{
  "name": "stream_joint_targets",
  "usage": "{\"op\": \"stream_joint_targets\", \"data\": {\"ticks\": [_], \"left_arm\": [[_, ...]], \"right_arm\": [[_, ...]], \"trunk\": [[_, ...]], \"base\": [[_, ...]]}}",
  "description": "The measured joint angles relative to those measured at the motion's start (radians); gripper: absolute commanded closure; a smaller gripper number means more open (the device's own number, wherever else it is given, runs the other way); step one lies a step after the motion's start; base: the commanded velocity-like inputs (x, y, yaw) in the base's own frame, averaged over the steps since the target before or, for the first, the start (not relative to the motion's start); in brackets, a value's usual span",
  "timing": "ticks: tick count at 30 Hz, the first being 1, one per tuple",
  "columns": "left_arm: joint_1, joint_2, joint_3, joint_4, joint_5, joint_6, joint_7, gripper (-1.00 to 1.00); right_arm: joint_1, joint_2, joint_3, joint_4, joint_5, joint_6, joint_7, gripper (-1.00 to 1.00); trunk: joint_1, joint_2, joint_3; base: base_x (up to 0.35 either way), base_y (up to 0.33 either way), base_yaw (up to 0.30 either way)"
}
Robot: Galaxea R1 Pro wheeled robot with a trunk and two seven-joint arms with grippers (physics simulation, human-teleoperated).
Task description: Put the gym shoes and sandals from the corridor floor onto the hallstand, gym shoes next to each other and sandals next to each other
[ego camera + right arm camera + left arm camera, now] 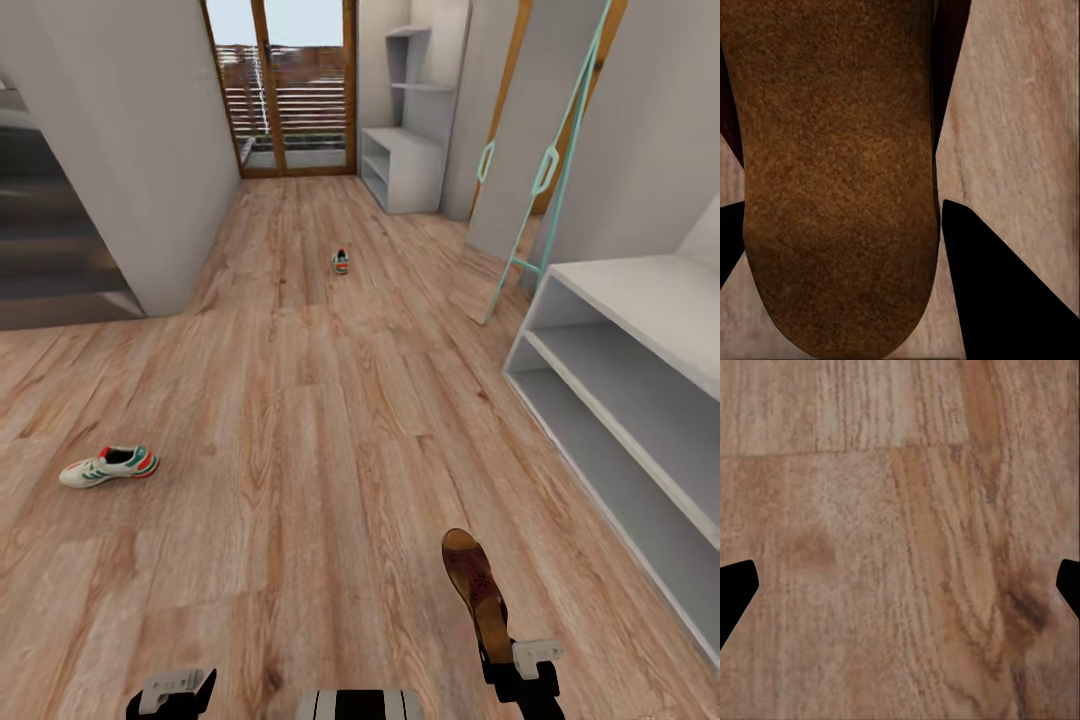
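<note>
While the right gripper (505,655) clamps a brown sandal (478,588) by its heel end — toe forward above the corridor floor (330,450) — the left gripper (900,585) spreads wide on nothing, its fingers cut off at the frame edges. One gym shoe (110,465) lies left, another (341,262) far ahead, small and blurred; the hallstand (640,400) stands right.

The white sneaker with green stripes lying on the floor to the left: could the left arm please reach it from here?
Probably not yet: the white sneaker lies well ahead of the open left gripper, with bare wood floor between; nothing blocks the way.
</note>
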Motion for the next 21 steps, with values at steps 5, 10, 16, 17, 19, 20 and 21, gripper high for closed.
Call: {"op": "stream_joint_targets", "data": {"ticks": [5, 10, 16, 17, 19, 20, 21], "left_arm": [[0.000, 0.000, 0.001, 0.000, 0.001, 0.000, 0.000, -1.00], [0.000, 0.000, 0.001, 0.001, 0.002, 0.000, 0.000, -1.00], [0.000, 0.000, 0.001, 0.001, 0.003, 0.000, 0.000, -1.00], [0.000, 0.000, 0.001, 0.001, 0.003, 0.000, 0.000, -1.00], [0.000, 0.000, 0.001, 0.001, 0.003, 0.000, 0.000, -1.00], [0.000, 0.000, 0.001, 0.001, 0.003, 0.000, 0.000, -1.00], [0.000, 0.000, 0.001, 0.001, 0.003, 0.000, 0.000, -1.00]], "right_arm": [[0.000, 0.001, 0.000, 0.000, 0.000, 0.000, 0.000, 1.00], [0.000, 0.002, 0.000, 0.000, 0.000, 0.001, 0.000, 1.00], [0.000, 0.004, 0.001, 0.007, 0.000, 0.000, 0.000, 1.00], [0.000, 0.004, 0.001, 0.008, 0.000, 0.000, 0.000, 1.00], [0.000, 0.004, 0.000, 0.010, 0.000, -0.001, 0.000, 1.00], [0.000, 0.004, 0.000, 0.011, 0.000, -0.001, 0.000, 1.00], [0.000, 0.004, 0.000, 0.012, 0.000, -0.001, 0.000, 1.00]], "trunk": [[0.000, 0.000, 0.006], [0.000, 0.000, 0.012], [0.000, 0.000, 0.020], [-0.001, 0.000, 0.021], [-0.001, 0.000, 0.024], [-0.001, 0.000, 0.025], [-0.001, 0.000, 0.027]], "base": [[0.163, 0.000, -0.223], [0.285, 0.000, -0.223], [0.330, 0.000, -0.188], [0.337, 0.000, -0.133], [0.338, 0.000, -0.114], [0.338, 0.000, -0.097], [0.338, 0.000, -0.090]]}}
